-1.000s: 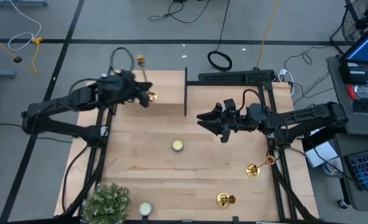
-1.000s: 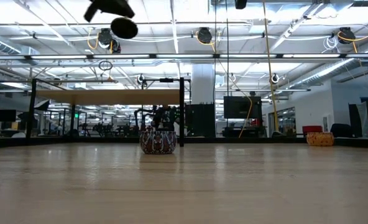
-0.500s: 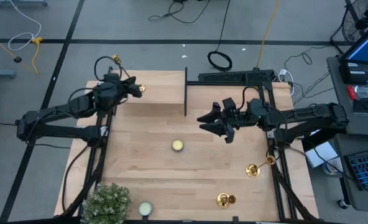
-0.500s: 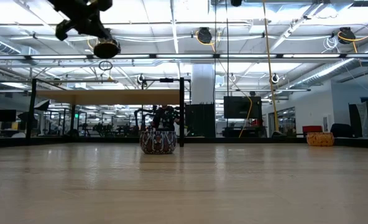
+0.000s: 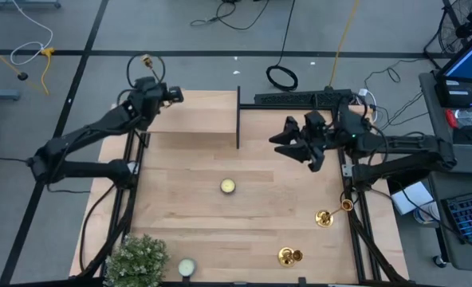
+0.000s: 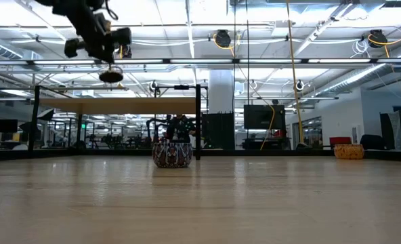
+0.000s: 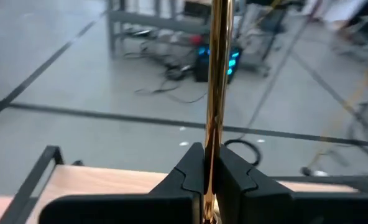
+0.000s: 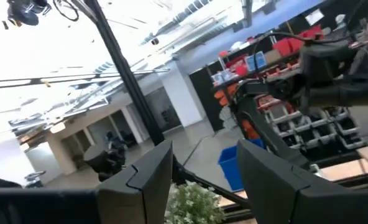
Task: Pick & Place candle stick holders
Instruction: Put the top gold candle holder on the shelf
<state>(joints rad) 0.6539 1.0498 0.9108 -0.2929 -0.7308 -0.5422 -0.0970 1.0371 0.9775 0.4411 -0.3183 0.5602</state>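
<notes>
**One candlestick aloft at the far left corner**

My left hand is clamped tight on the thin stem of a brass candle stick holder, carrying it high above the far left corner of the bench. In my left wrist view the stem runs straight out from between my closed fingers; gripping it there, on the narrow part, looks like the surest hold, since the flared base is too wide to pinch. In the low view the round base hangs beneath my hand, well clear of the wood.

My right hand hovers over the far right part of the bench with its fingers partly apart and nothing between them. I judge it waits there for its own turn.

Two more candle stick holders lie on the near right of the bench: one by the right edge, the other nearer still. A tealight sits mid-bench, and a second tealight beside the small plant at the near left.
</notes>
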